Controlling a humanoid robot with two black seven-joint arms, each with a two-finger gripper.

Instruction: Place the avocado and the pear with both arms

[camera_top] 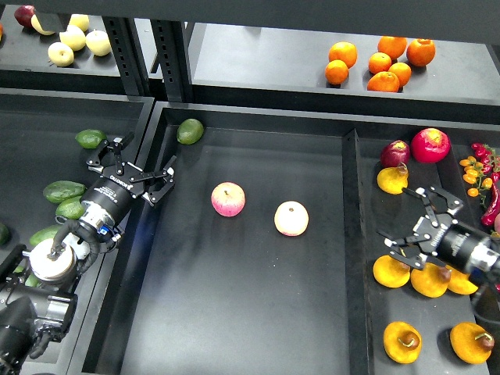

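Observation:
Several dark green avocados lie in the left bin; the most elongated one (pixel 62 190) is just left of my left arm. My left gripper (pixel 134 169) is open and empty, over the wall between the left bin and the middle tray (pixel 234 312). Several yellow-orange pears lie in the right bin, one (pixel 392 180) up-left of my right gripper and one (pixel 391 271) just below it. My right gripper (pixel 419 226) is open and empty above the right bin, between those two pears.
Two pink-and-cream apples (pixel 228 199) (pixel 291 218) sit in the middle tray, with a rounder, lighter green avocado (pixel 190 130) in its far left corner. Red fruit (pixel 430 144) lies at the back of the right bin, and chillies beyond its right wall. Oranges (pixel 380 62) and pale apples (pixel 74 39) sit on the rear shelf.

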